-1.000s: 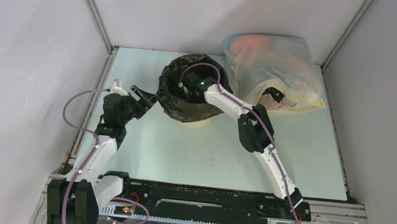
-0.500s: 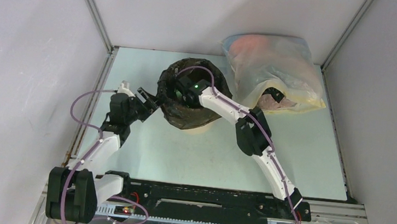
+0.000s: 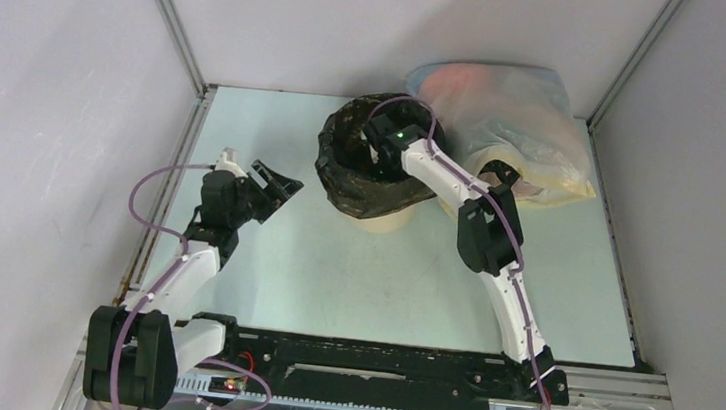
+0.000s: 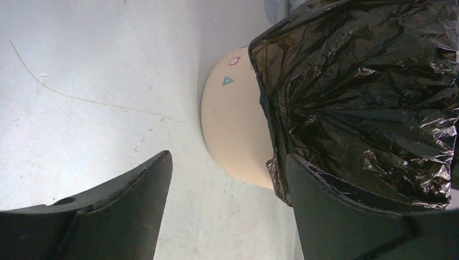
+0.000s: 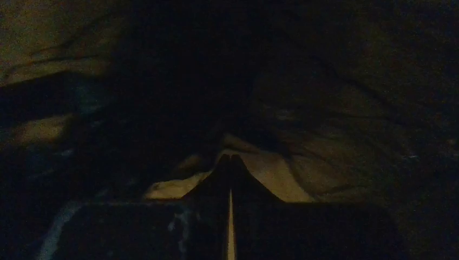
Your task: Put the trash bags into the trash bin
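The trash bin (image 3: 379, 219) stands at the back middle of the table, and only its beige base shows under the black trash bag (image 3: 361, 180) draped over its rim and walls. My right gripper (image 3: 378, 152) reaches down inside the lined bin. In the dark right wrist view its fingertips (image 5: 230, 157) are pressed together against pale folds, with nothing seen between them. My left gripper (image 3: 277, 185) hangs open to the left of the bin, apart from it. The left wrist view shows the beige bin (image 4: 233, 130) and the crinkled bag (image 4: 368, 92) beyond the open left gripper (image 4: 228, 157).
A large translucent whitish-yellow bag (image 3: 507, 128) with pinkish contents lies at the back right, right beside the bin. Grey walls and metal frame posts (image 3: 171, 21) close in the table on the left, back and right. Bare table (image 3: 331, 282) lies in front of the bin.
The bin with its bag has slid right and back along with my right arm. The left gripper, earlier at the bag's left edge, now stands apart from it.
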